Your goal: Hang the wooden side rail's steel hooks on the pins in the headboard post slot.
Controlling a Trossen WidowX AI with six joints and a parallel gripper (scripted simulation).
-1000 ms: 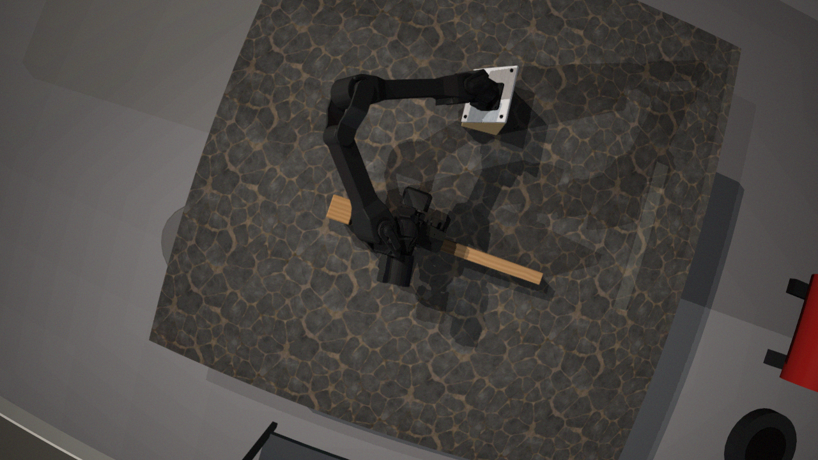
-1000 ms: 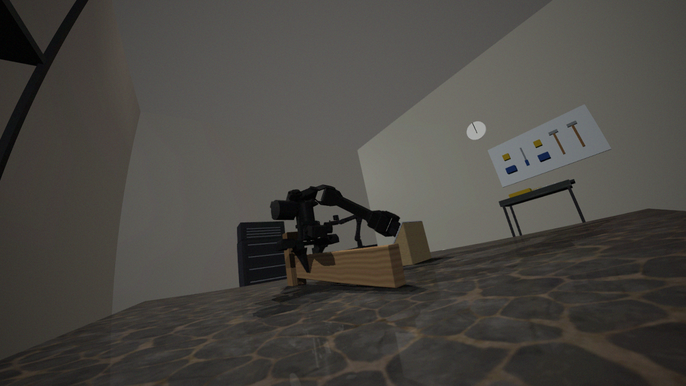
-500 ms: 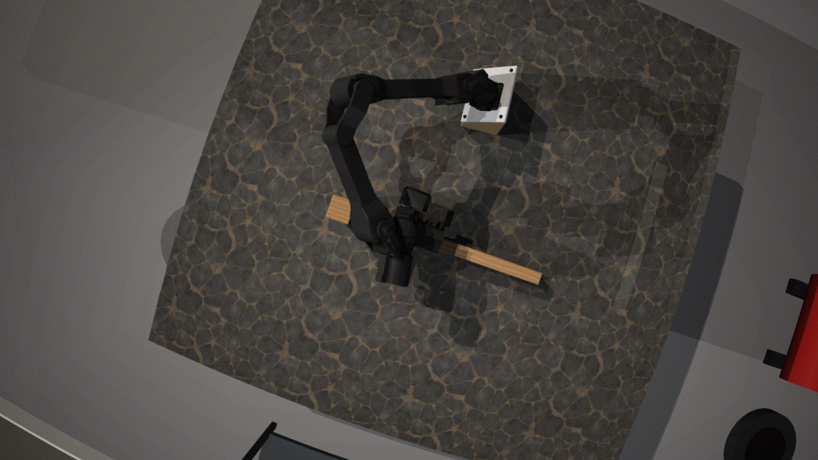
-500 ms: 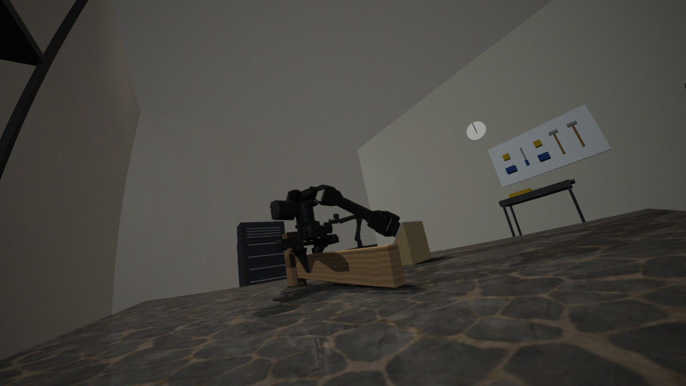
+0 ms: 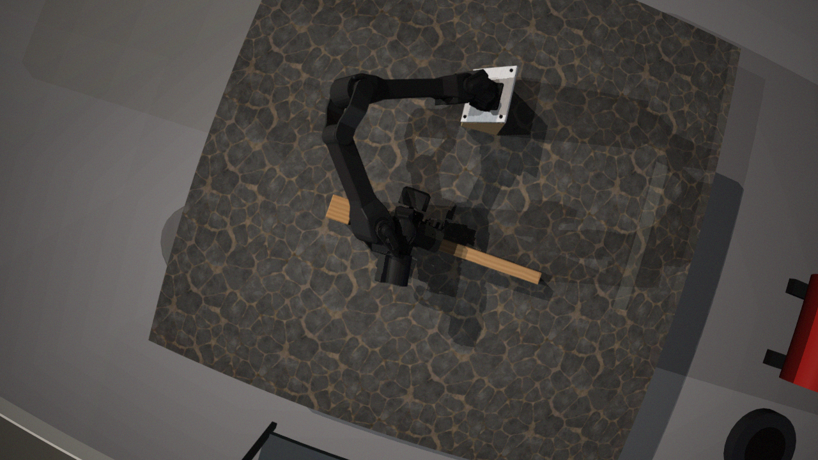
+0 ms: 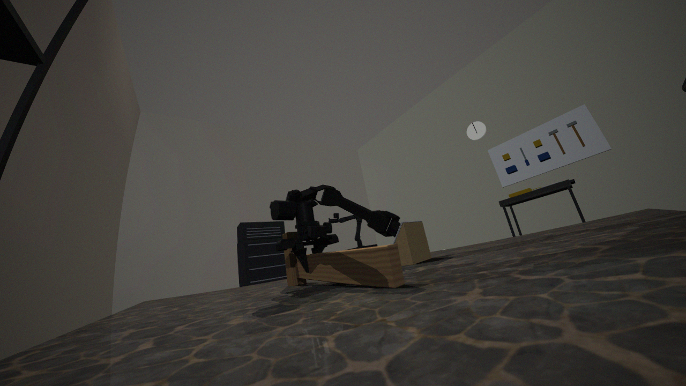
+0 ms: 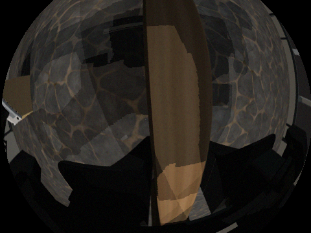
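Grasping the rail [image 5: 491,262] partway along its length, the gripper [image 6: 299,249] is clenched on it near the post [image 6: 290,259] on the desk [image 5: 572,354]; best to keep the rail level, far end down, while seating the hidden hooks.

Dim overall; overlapping soft shadows across table [image 5: 572,354]; wrist view fisheye-warped, black-rimmed, perhaps slightly blurred.

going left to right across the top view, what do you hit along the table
wooden headboard post → end effector clamped on the rail → arm's base plate → rail's right end → red object at the frame's edge
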